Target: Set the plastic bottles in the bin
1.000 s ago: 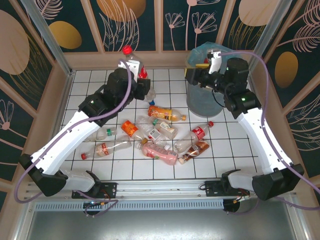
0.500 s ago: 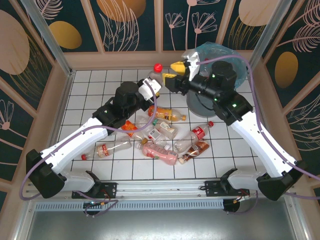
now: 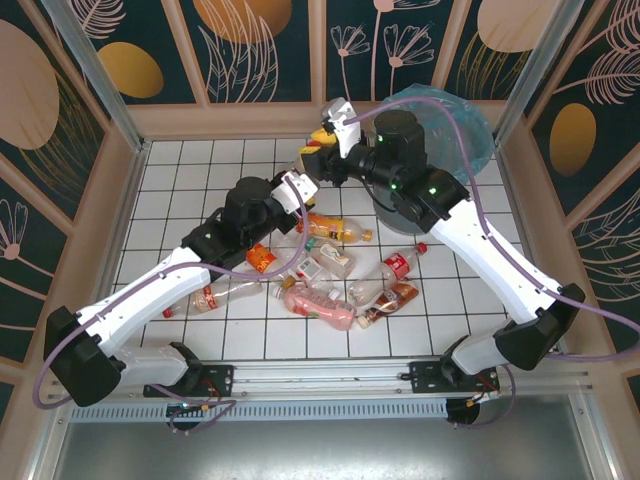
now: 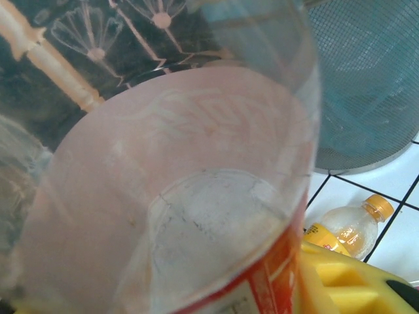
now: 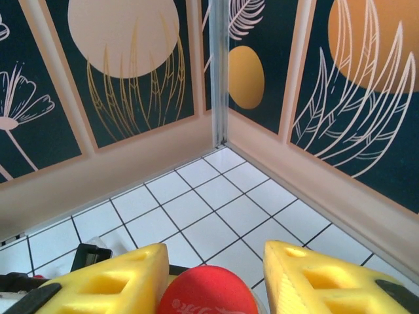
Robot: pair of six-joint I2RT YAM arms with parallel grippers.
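Fingers point(image 5: 98, 281) of your right gripper point(image 5: 213, 261) straddled the red cap point(image 5: 206, 294), slightly apart, not yet closed; your left gripper point(image 3: 298, 182) held the bottle point(image 4: 183, 196) by its body, neck pointing at them, just left of the bin point(image 3: 472, 130).

Left gripper point(image 3: 298, 185) carried the bottle point(image 4: 196, 196) to right gripper point(image 5: 216, 255).

Small clear plastic bottles point(image 3: 318, 303), several crushed, lie scattered on the white tiles point(image 3: 180, 180) beside a tall round grey wire-mesh bin point(image 3: 462, 125) lined with a blue bag. One red-capped bottle point(image 5: 208, 291) is up in the air.
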